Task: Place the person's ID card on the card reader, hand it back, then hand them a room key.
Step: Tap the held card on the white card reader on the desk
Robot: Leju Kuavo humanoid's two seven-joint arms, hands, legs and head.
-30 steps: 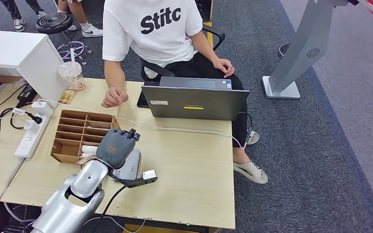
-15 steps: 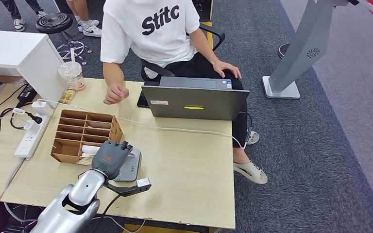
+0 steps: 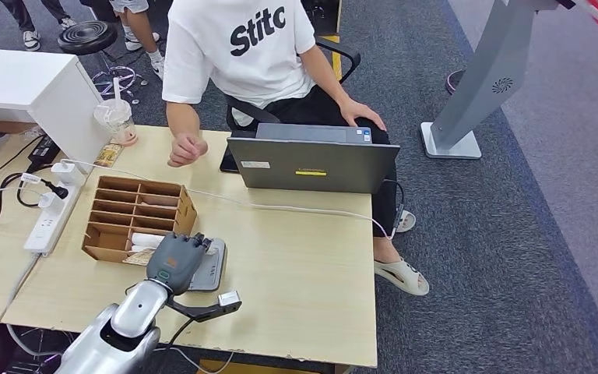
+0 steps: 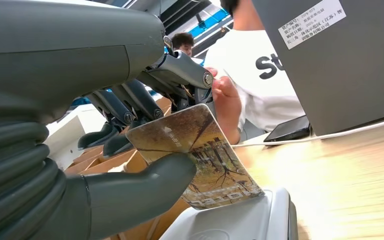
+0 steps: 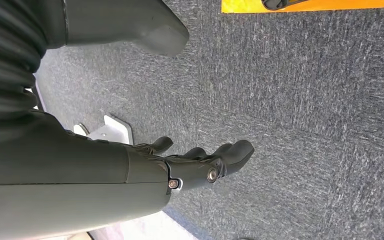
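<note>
Left robot hand [image 4: 130, 150] pinches the ID card [image 4: 200, 155] between thumb and fingers; the card's lower edge looks to be touching or just above the card reader [image 3: 206, 266]. In the head view I see the left robot hand [image 3: 176, 260] directly over the reader, near the worktop [image 3: 304, 265] front edge. Right robot hand [image 5: 200, 167] hangs over the carpet, fingers loosely spread, holding nothing.

Wooden organiser [image 3: 134, 216] sits at 11 o'clock from the reader, just beside it. Person's hand [image 3: 186, 149] rests at 12 o'clock, well apart; laptop [image 3: 311, 164] at 1 o'clock.

Risks, my judgement: the card is held tilted, so it may not lie flat enough to read, or may slide off the reader on release. Fingers could catch the organiser wall on withdrawal.
</note>
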